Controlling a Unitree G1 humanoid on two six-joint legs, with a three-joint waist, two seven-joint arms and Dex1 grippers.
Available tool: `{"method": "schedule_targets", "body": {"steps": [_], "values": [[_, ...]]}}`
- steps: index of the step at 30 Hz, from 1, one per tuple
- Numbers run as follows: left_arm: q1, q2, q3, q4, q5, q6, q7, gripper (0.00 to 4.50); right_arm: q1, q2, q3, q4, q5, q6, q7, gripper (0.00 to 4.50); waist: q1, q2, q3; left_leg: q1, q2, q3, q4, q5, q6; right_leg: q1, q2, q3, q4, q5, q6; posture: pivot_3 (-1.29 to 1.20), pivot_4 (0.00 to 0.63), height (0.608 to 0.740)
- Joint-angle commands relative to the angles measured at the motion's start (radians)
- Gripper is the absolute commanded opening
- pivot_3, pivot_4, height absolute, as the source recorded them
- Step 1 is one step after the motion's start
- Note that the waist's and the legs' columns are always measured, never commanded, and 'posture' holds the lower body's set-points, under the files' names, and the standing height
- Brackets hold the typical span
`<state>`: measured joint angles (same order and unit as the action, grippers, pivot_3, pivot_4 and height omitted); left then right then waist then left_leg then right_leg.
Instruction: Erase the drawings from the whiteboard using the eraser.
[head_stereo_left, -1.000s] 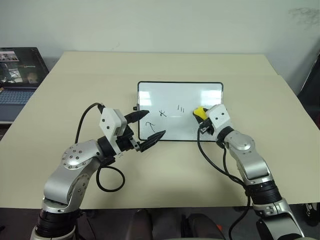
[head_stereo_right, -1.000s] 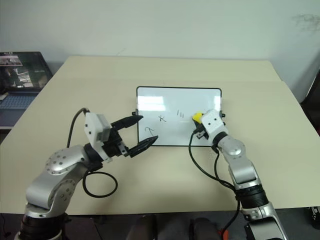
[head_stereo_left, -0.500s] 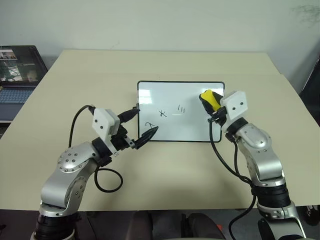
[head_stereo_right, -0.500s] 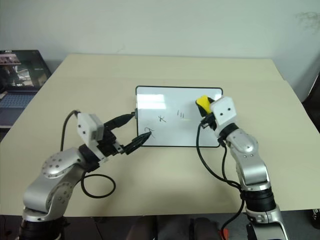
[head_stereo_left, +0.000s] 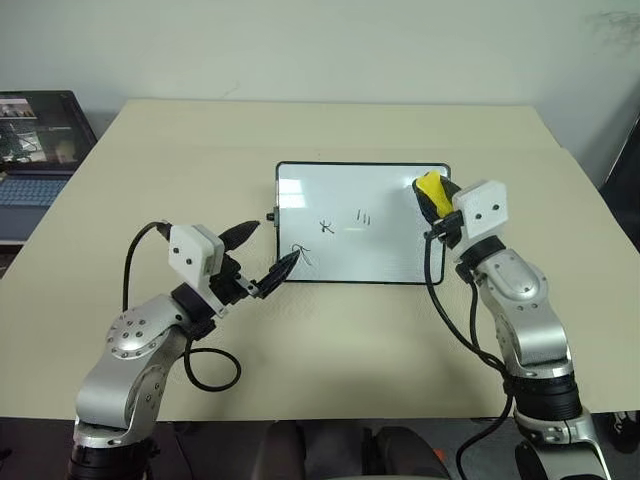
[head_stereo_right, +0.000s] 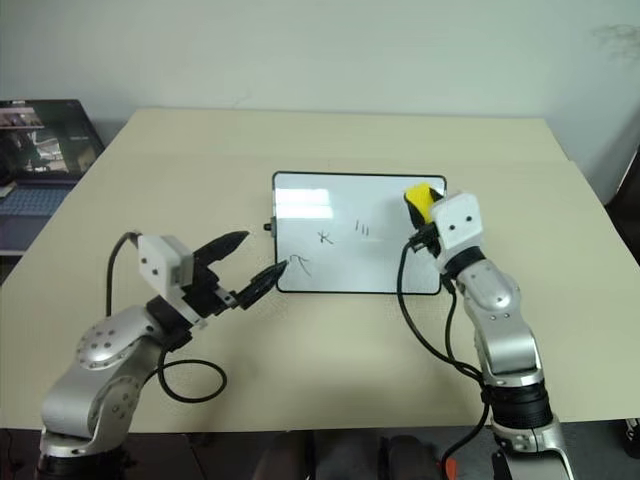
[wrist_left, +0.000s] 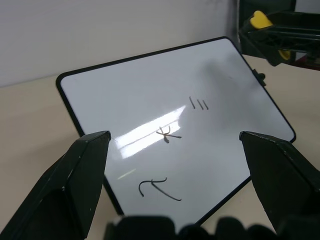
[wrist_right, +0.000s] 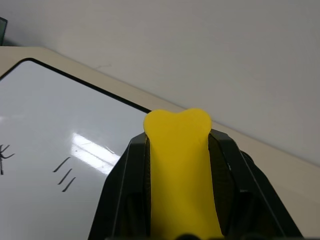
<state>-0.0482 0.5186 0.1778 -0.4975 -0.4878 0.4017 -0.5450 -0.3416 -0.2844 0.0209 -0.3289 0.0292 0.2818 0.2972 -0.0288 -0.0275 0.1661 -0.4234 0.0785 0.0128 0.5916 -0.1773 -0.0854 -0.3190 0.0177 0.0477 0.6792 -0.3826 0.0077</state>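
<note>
The right gripper (head_stereo_left: 433, 196), clamped on the yellow eraser (head_stereo_left: 431, 187), hangs over the whiteboard's (head_stereo_left: 390, 255) far right corner, right of the three-stroke drawings (head_stereo_left: 363, 217). The left gripper (head_stereo_left: 262, 256), jaws apart, hovers at the board's near left edge, one fingertip reaching over the board.

The whiteboard (head_stereo_left: 362, 222) stands propped up near the middle of the desk (head_stereo_left: 330, 130). On it, the drawings (head_stereo_left: 330, 230) sit in its left and middle parts. The left tool (head_stereo_left: 262, 260) is at the board's near left corner, the right tool (head_stereo_left: 436, 200) over its far right corner, with the eraser (head_stereo_left: 431, 187) between its fingers. A laptop (head_stereo_left: 35, 140) stands off the desk's far left.
</note>
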Motion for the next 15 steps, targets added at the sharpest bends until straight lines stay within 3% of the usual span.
{"method": "schedule_targets", "body": {"steps": [1, 4, 12, 15], "values": [[0.01, -0.016, 0.055, -0.021, 0.001, -0.033, 0.033, 4.5, 0.1, 0.002, -0.014, -0.137, 0.054, 0.008, 0.023, 1.2, 0.002, 0.0, 0.0, 0.0, 0.0, 0.0, 0.0, 0.0, 0.0, 0.0, 0.0, 0.0, 0.0, 0.0, 0.0, 0.0, 0.15, 0.74], [0.021, -0.025, 0.065, -0.016, 0.009, -0.043, 0.046, 4.5, 0.19, 0.004, 0.011, -0.202, 0.062, 0.034, 0.026, 1.2, 0.002, 0.0, 0.0, 0.0, 0.0, -0.001, 0.0, -0.001, 0.001, 0.0, -0.001, 0.0, 0.0, 0.0, 0.0, 0.0, 0.15, 0.74], [0.026, -0.029, 0.071, -0.003, 0.031, -0.064, 0.057, 4.5, 0.202, 0.027, 0.078, -0.192, 0.007, 0.04, -0.003, 1.2, -0.003, 0.0, 0.0, 0.003, 0.0, -0.002, 0.001, 0.0, 0.001, 0.001, 0.0, -0.001, 0.003, -0.001, 0.001, 0.0, 0.15, 0.74], [0.043, -0.031, 0.087, 0.004, 0.038, -0.073, 0.062, 4.5, 0.271, 0.025, 0.081, -0.206, 0.019, 0.015, 0.002, 1.2, 0.0, -0.001, -0.001, 0.002, 0.0, -0.001, 0.001, -0.001, 0.001, 0.001, 0.0, 0.0, 0.002, 0.0, 0.001, 0.0, 0.15, 0.74]]}}
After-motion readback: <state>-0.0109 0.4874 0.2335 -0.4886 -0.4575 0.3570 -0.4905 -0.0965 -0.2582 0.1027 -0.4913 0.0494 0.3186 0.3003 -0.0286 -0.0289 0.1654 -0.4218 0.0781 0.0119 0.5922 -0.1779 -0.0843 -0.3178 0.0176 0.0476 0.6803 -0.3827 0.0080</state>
